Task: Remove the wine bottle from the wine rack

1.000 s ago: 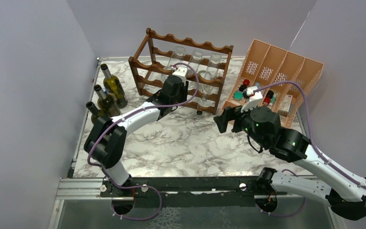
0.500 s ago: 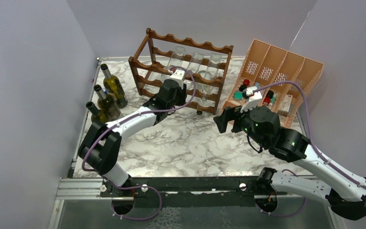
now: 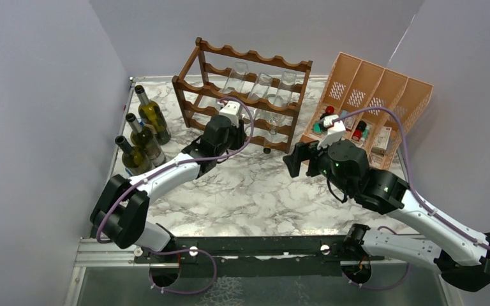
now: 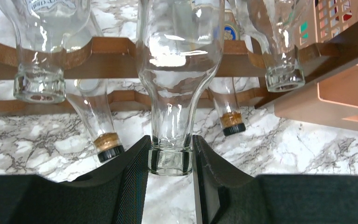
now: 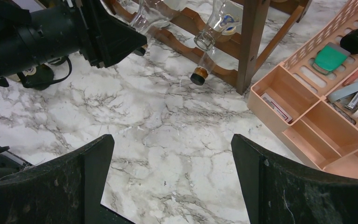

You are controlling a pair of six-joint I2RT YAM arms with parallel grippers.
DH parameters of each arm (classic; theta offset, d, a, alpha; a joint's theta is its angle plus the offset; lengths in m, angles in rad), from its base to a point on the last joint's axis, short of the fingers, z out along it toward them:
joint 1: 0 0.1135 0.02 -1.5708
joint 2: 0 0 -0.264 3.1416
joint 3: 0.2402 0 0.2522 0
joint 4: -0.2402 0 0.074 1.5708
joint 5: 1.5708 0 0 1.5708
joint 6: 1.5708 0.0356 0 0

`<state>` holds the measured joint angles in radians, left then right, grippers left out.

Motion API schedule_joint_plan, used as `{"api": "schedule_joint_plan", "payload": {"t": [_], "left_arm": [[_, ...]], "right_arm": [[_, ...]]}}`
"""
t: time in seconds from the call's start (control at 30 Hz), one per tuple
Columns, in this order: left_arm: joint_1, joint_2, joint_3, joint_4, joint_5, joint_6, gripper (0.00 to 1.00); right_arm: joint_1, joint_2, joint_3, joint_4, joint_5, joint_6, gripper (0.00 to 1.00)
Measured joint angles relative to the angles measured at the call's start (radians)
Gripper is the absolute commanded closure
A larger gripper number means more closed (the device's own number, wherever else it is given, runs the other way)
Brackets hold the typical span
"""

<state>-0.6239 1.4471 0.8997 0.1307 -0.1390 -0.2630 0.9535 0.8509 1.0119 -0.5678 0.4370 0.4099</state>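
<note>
Wine rack [image 3: 253, 60] stands far centre on the table and carries several clear bottles, necks toward the near side.

Risk: a crooked pull could drag the wine bottle [image 4: 179, 70] over the scalloped rail and shift the rack, or knock the neighbour bottle [image 4: 39, 70] just beside it. The smooth glass lip could also slip free.

Left gripper [image 4: 170, 161] pinches that bottle's mouth. Its fingers [image 4: 133, 163] press on either side of the lip, and the bottle's body lies on the rack.

Right gripper [image 5: 170, 144] is spread wide and holds nothing.
</note>
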Motion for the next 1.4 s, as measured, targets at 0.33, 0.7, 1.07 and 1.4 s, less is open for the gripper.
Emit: {"api": "schedule_joint_plan", "payload": {"t": [0.33, 0.7, 1.07, 1.4], "left_arm": [[-0.004, -0.093, -0.070, -0.065, 0.011, -0.013, 1.00], [-0.004, -0.139, -0.078, -0.110, 0.011, -0.013, 1.00], [-0.004, -0.175, -0.078, -0.163, 0.011, 0.008, 1.00], [0.001, -0.224, -0.086, -0.183, 0.012, 0.016, 1.00]], "right_arm": [[0.000, 0.045, -0.023, 0.064, -0.029, -0.112, 0.01], [0.000, 0.226, -0.196, 0.443, -0.147, -0.652, 0.00], [-0.040, 0.385, -0.382, 1.045, -0.460, -1.176, 0.02], [-0.194, 0.597, -0.245, 1.204, -0.718, -1.337, 0.03]]}}
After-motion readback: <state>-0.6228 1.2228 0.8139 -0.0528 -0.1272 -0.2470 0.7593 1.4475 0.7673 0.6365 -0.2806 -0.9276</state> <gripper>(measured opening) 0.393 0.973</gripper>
